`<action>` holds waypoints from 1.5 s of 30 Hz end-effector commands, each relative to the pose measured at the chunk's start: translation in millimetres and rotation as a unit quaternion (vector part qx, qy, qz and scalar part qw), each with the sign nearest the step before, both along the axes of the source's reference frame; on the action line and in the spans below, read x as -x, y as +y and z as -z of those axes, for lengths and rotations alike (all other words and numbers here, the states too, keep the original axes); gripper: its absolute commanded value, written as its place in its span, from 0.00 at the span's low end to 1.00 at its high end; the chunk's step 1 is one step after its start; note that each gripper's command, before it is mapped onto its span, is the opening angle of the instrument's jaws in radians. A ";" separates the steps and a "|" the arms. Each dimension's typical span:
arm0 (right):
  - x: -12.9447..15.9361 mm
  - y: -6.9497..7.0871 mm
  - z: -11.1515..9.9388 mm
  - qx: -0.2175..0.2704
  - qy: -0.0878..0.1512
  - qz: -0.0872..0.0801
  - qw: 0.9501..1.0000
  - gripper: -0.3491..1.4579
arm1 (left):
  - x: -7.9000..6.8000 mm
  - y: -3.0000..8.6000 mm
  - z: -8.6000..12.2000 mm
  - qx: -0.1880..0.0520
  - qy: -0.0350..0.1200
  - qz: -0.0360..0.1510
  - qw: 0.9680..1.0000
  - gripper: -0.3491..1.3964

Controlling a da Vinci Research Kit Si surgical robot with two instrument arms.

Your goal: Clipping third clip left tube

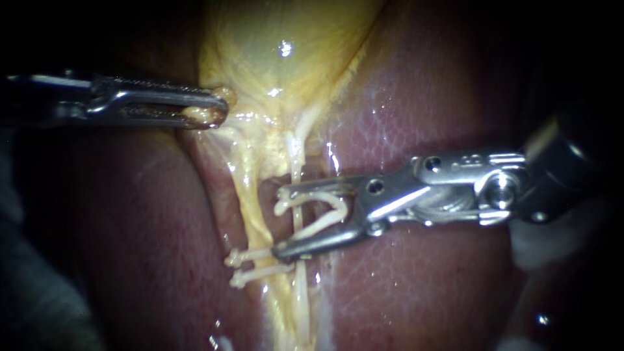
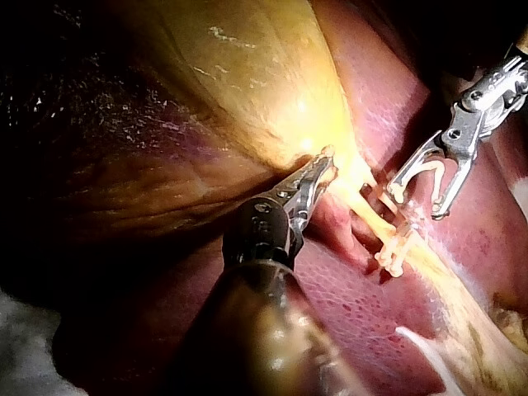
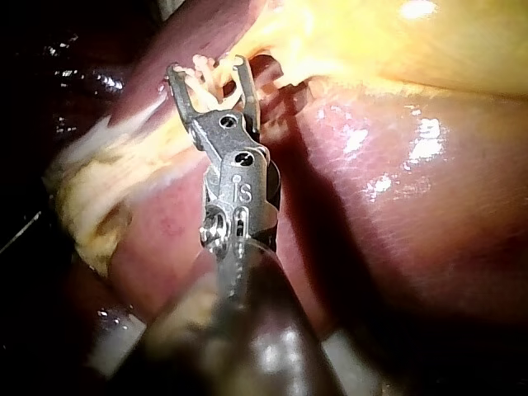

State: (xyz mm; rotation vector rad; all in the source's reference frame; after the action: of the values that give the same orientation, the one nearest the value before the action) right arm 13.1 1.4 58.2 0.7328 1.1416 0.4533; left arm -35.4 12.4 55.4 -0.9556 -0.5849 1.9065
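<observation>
My right instrument (image 1: 279, 222) comes in from the right with its jaws spread wide around an open white clip (image 1: 328, 207), one jaw on each leg. The clip's mouth faces the yellowish left tube (image 1: 250, 208); a thin white strand (image 1: 297, 170) crosses between its legs. Two closed white clips (image 1: 250, 255) (image 1: 247, 278) sit on the tube just below the lower jaw. My left instrument (image 1: 207, 112) is shut on a fold of the gallbladder (image 1: 286, 58) at its neck. The right wrist view shows the same jaws (image 3: 206, 70) and clip (image 3: 216, 89) against the tube.
Dark red liver (image 1: 416, 97) lies on both sides of the tubes and under my right instrument. In the left wrist view the gallbladder (image 2: 247, 74) stretches away from the left jaws (image 2: 318, 173), with the right instrument (image 2: 417, 198) just beyond the clipped tube (image 2: 394, 247).
</observation>
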 end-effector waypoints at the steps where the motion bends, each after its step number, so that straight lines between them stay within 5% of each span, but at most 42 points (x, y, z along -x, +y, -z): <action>1: -0.1 0.0 -0.5 -0.003 -0.001 0.000 1.000 0.46 | 0.0 0.0 0.1 -0.001 0.000 0.000 1.000 0.00; 9: 0.4 -0.9 -5.3 -0.064 -0.011 -0.004 0.998 0.47 | 0.0 0.0 0.1 -0.002 0.000 0.000 1.000 0.00; 14: 0.6 -1.1 -7.6 -0.083 -0.003 0.005 0.997 0.47 | -0.1 0.0 0.1 -0.002 -0.001 0.000 1.000 0.00; 19: 0.3 -1.2 -8.9 -0.109 0.015 -0.005 0.994 0.47 | -0.1 0.0 0.1 -0.002 -0.001 0.000 1.000 0.00; 28: -3.1 -0.9 -9.1 -0.144 0.052 -0.038 0.988 0.47 | -0.1 0.0 0.2 -0.002 -0.001 0.000 1.000 0.00; 37: -4.5 -1.4 -8.3 -0.157 0.087 -0.029 0.983 0.47 | -0.1 0.0 0.1 -0.002 -0.001 0.000 1.000 0.00; 45: -4.7 -0.7 -5.3 -0.173 0.123 -0.017 0.977 0.46 | -0.1 0.0 0.1 -0.002 -0.001 0.000 1.000 0.00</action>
State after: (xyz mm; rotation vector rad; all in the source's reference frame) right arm 17.8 0.8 63.2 1.1012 1.3328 0.6146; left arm -35.3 12.4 55.2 -0.9547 -0.5886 1.9043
